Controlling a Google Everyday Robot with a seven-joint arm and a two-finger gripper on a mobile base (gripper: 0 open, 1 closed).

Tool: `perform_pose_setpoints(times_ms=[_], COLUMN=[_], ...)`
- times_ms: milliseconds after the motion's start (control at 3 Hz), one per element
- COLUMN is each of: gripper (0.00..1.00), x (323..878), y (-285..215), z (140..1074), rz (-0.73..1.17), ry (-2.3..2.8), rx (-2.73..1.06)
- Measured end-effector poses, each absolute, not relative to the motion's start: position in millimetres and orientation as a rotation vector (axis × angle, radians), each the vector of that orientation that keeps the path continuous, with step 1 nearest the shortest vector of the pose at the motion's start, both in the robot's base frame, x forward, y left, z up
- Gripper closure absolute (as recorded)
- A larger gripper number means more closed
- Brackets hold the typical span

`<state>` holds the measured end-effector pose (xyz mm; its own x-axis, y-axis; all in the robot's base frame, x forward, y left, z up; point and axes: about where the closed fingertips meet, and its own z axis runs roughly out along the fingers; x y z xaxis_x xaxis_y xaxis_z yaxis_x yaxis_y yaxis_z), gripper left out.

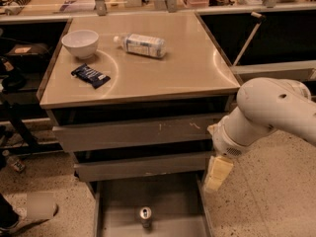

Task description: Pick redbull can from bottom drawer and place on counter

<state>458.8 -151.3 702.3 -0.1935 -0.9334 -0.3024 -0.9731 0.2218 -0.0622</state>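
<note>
The redbull can stands upright on the floor of the open bottom drawer, near its middle, with its shiny top and pull tab facing up. The counter is the square tan-sheened steel top above the drawers. My gripper hangs from the white arm at the right. It sits just beside the drawer's right wall, above and to the right of the can and apart from it. It holds nothing that I can see.
On the counter are a white bowl, a clear bottle lying on its side and a blue snack packet. Two scratched grey drawers sit slightly pulled out above the bottom one. A person's shoe is at lower left.
</note>
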Motion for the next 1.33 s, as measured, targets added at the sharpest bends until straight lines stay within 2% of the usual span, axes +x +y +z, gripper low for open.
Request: perform_pose_setpoints(times_ms=[333, 1333], gripper=[0.00, 0.00], x=[458.6, 438.5], y=[-151.4, -127.8], z=[702.8, 516.0], rz=[0.206, 0.506], ry=[2.224, 2.318], rx=[-1.792, -1.679])
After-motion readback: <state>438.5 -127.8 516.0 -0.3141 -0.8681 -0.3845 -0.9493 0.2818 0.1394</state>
